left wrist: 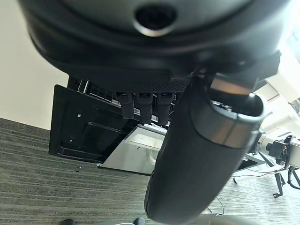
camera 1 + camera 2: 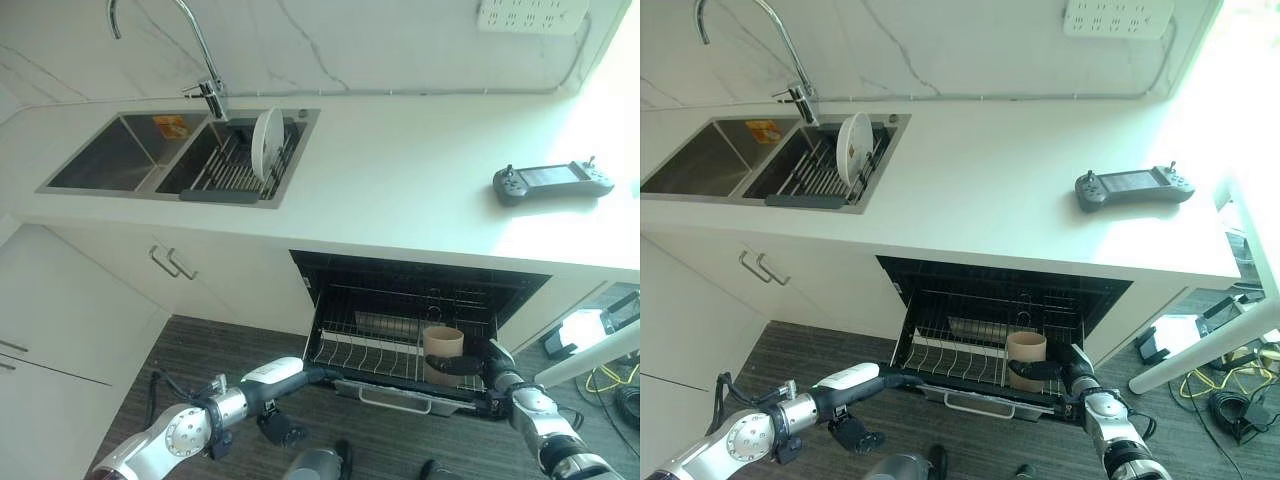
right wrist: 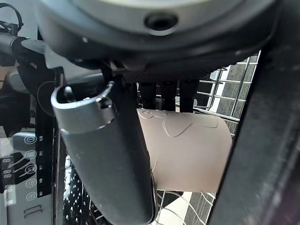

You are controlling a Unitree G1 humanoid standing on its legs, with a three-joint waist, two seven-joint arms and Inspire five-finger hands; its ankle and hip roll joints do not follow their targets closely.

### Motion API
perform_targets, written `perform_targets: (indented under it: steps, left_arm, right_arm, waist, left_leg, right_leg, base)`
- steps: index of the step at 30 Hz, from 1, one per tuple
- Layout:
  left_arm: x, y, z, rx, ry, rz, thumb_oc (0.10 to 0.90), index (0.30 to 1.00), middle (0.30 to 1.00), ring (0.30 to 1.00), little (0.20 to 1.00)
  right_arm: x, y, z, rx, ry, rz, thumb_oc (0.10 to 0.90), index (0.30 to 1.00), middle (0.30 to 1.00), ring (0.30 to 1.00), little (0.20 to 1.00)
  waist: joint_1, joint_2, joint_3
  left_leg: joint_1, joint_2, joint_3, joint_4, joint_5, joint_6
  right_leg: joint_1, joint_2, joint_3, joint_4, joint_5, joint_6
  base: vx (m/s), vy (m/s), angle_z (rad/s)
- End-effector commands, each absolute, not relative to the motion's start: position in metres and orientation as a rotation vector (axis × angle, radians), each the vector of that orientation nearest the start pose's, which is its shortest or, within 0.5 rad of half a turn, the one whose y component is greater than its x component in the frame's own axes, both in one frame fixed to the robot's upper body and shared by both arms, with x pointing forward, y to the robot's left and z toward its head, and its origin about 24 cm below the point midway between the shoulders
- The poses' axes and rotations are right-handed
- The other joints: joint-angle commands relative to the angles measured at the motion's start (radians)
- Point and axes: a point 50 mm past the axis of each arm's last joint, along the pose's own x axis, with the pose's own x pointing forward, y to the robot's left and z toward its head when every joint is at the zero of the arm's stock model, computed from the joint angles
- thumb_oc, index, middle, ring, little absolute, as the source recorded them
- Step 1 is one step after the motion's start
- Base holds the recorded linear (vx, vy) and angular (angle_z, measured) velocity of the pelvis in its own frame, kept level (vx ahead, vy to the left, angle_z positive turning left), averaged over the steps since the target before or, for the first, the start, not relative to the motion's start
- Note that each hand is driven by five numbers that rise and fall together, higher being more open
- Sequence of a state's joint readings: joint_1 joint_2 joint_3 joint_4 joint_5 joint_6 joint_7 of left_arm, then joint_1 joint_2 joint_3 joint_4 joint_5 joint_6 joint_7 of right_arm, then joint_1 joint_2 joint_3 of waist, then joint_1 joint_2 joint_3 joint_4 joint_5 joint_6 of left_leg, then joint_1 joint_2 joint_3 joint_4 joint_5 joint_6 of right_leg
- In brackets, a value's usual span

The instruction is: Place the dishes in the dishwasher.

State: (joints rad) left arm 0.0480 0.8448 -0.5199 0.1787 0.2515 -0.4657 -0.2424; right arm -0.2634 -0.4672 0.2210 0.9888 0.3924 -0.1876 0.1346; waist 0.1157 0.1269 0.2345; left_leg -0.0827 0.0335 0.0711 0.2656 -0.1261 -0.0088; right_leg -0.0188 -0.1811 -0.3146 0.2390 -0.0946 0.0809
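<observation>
One round white plate (image 2: 267, 142) stands in the steel sink rack (image 2: 232, 165), one tan cylindrical cup (image 2: 442, 353) sits in the pulled-out wire dishwasher rack (image 2: 385, 352), and one dark grey handheld controller (image 2: 552, 181) lies on the white countertop (image 2: 400, 180).

The sink (image 2: 120, 150) is brushed metal with a dull sheen; the tap (image 2: 195, 50) at its 12 o'clock edge is polished, glossy metal, and the plate (image 2: 267, 142) standing in the wire drainer (image 2: 235, 165) is smooth, glossy white ware. The worktop (image 2: 400, 170) is smooth white with a faint sheen, and the floor (image 2: 200, 350) is dark, matt and wood-grained. The dishwasher rack (image 2: 375, 355) is thin glossy metal wire carrying a matt tan cup (image 2: 443, 345), paper-like in look, and the right hand (image 2: 470, 362) is matt dark plastic.
</observation>
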Motion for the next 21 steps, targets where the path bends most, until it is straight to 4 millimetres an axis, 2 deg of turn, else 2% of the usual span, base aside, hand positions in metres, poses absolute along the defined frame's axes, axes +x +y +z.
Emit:
perform_targets:
  steps: [1, 5, 11, 12, 13, 16, 21]
  left_arm:
    - [0.205, 0.179, 0.035, 0.96, -0.183, -0.91, 0.8, 0.9, 0.9, 0.9, 0.9]
    - [0.207, 0.173, 0.034, 0.955, -0.223, -0.869, 0.8, 0.9, 0.9, 0.9, 0.9]
    - [0.212, 0.163, 0.032, 0.956, -0.296, -0.83, 0.8, 0.9, 0.9, 0.9, 0.9]
    - [0.212, 0.162, 0.032, 0.954, -0.3, -0.824, 0.8, 0.9, 0.9, 0.9, 0.9]
    - [0.212, 0.161, 0.031, 0.952, -0.304, -0.818, 0.8, 0.9, 0.9, 0.9, 0.9]
    - [0.21, 0.156, 0.027, 0.94, -0.308, -0.798, 0.8, 0.9, 0.9, 0.9, 0.9]
    - [0.203, 0.155, 0.017, 0.926, -0.306, -0.788, 0.8, 0.9, 0.9, 0.9, 0.9]
  right_arm:
    - [0.287, -0.277, -0.016, -0.182, 0.34, -0.065, 0.4, 0.3, 0.3, 0.3, 0.3]
    - [0.294, -0.278, -0.012, -0.149, 0.33, -0.104, 0.4, 0.3, 0.3, 0.3, 0.3]
    - [0.306, -0.274, -0.004, -0.206, 0.301, -0.164, 0.4, 0.3, 0.3, 0.3, 0.3]
    - [0.306, -0.275, -0.004, -0.213, 0.302, -0.175, 0.547, 0.521, 0.521, 0.521, 0.521]
    - [0.306, -0.275, -0.003, -0.228, 0.299, -0.187, 0.8, 0.9, 0.9, 0.9, 0.9]
    - [0.305, -0.279, 0.001, -0.354, 0.261, -0.25, 0.8, 0.9, 0.9, 0.9, 0.9]
    - [0.306, -0.277, 0.011, -0.463, 0.163, -0.334, 0.8, 0.9, 0.9, 0.9, 0.9]
  waist:
    - [0.01, -0.001, -0.001]
    - [0.004, 0.017, 0.037]
    - [-0.011, 0.035, 0.085]
    - [-0.012, 0.037, 0.089]
    - [-0.014, 0.04, 0.092]
    - [-0.022, 0.05, 0.104]
    - [-0.033, 0.057, 0.11]
  left_leg:
    - [-0.035, 0.019, -0.009, 0.034, -0.096, 0.005]
    - [-0.056, 0.011, -0.007, 0.034, -0.09, 0.008]
    - [-0.085, 0.001, 0.001, 0.034, -0.085, 0.014]
    - [-0.086, 0.0, 0.003, 0.034, -0.084, 0.014]
    - [-0.087, 0.0, 0.004, 0.034, -0.083, 0.015]
    - [-0.087, -0.002, 0.011, 0.034, -0.083, 0.017]
    - [-0.085, -0.002, 0.022, 0.034, -0.085, 0.015]
  right_leg:
    - [-0.01, -0.016, 0.068, 0.061, -0.138, 0.036]
    - [-0.031, -0.02, 0.077, 0.061, -0.127, 0.035]
    - [-0.065, -0.025, 0.09, 0.061, -0.11, 0.034]
    - [-0.068, -0.025, 0.091, 0.061, -0.109, 0.034]
    - [-0.069, -0.025, 0.092, 0.061, -0.107, 0.033]
    - [-0.073, -0.027, 0.096, 0.061, -0.102, 0.032]
    - [-0.076, -0.031, 0.095, 0.061, -0.101, 0.03]
  base:
    - [-0.07, 0.035, -0.05]
    - [-0.06, 0.043, -0.02]
    - [-0.06, 0.042, -0.05]
    - [-0.04, 0.039, -0.14]
    - [-0.02, 0.042, -0.09]
    - [-0.02, 0.045, -0.02]
    - [-0.01, 0.03, -0.04]
